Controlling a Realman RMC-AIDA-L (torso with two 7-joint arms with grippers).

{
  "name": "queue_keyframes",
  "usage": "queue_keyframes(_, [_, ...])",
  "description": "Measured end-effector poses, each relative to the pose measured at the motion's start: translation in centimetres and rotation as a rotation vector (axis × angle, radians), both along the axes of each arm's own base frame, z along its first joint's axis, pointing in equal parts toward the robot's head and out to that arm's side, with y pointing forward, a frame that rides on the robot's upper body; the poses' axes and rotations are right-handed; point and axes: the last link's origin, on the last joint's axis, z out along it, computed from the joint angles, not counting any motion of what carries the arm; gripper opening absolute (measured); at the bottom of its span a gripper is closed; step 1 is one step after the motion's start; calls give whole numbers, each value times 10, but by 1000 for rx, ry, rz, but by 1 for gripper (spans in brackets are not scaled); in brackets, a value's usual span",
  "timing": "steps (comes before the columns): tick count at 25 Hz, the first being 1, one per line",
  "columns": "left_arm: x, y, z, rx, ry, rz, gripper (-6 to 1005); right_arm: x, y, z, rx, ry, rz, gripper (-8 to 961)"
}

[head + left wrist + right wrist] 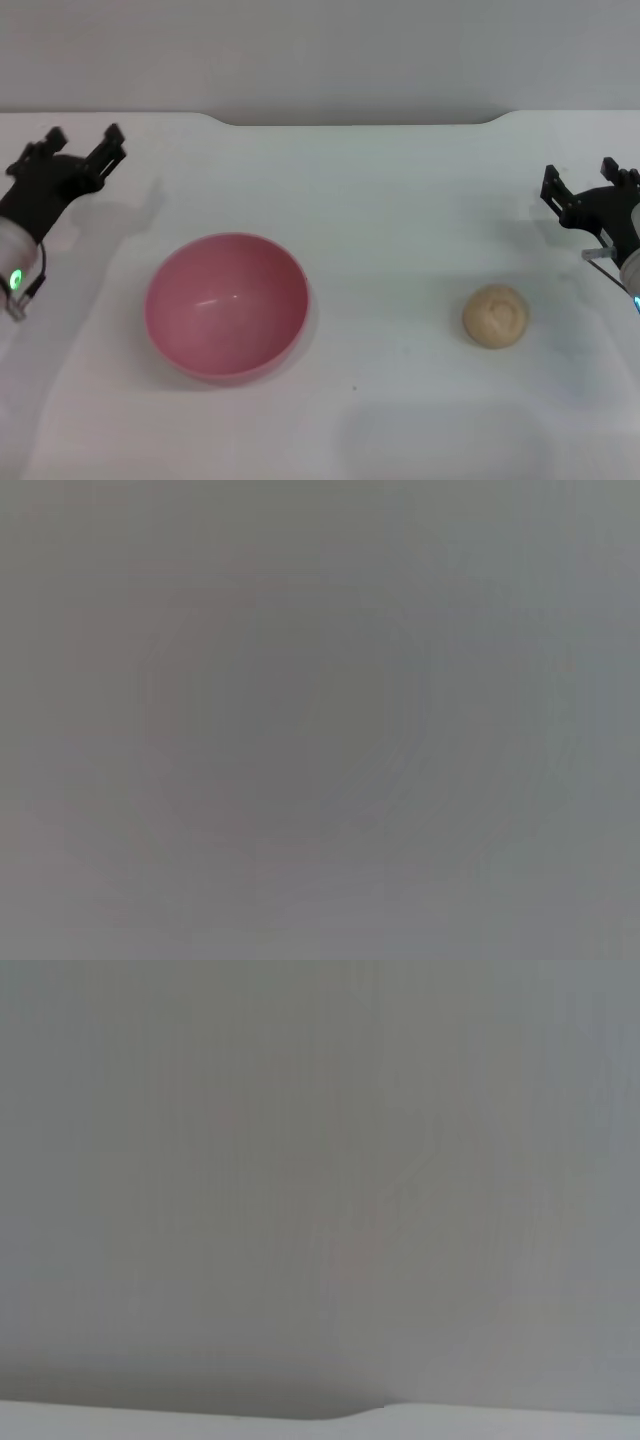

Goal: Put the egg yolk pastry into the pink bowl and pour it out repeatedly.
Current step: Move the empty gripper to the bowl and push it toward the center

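The pink bowl (227,303) sits upright and empty on the white counter (380,200), mouth up — ready to receive. The egg yolk pastry (496,316) rests on the counter well apart from the bowl, on the bowl's right side, untouched. The right end effector (585,193) hovers beyond and to the right of the pastry, fingers spread and holding nothing; being the nearer arm, it is likely the one to make the pick. The left end effector (72,152) is in motion, up and to the left of the bowl, also released and empty. Neither wrist view shows any object.
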Motion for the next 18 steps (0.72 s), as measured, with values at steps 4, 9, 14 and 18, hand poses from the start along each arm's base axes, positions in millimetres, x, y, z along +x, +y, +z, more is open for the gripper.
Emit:
queue_keyframes(4, [11, 21, 7, -94, -38, -26, 803, 4, -3, 0, 1, -1, -10, 736])
queue_keyframes(9, [19, 40, 26, -146, -57, -60, 803, 7, -5, 1, 3, -1, -19, 736])
queue_keyframes(14, [24, 51, 46, -203, -68, -89, 802, 7, -6, 1, 3, 1, -20, 735])
queue_keyframes(18, [29, 53, 60, -352, -42, -132, 802, 5, -6, 0, 2, 6, -19, 735])
